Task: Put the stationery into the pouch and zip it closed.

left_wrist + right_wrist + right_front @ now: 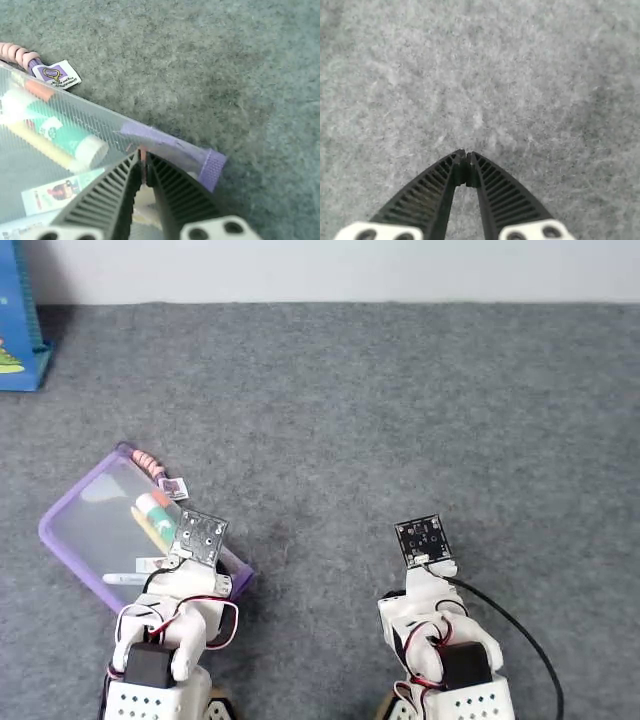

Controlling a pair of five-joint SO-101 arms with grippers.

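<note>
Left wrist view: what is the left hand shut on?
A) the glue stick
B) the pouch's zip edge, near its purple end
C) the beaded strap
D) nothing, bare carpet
B: the left hand is closed on the zip edge of the pouch by its purple end. The glue stick lies inside the pouch, and the beaded strap is at the other corner.

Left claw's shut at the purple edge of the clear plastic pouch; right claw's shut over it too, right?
No: the right claw is shut over bare grey carpet, per the right wrist view. Left claw at the clear plastic pouch: correct.
</note>
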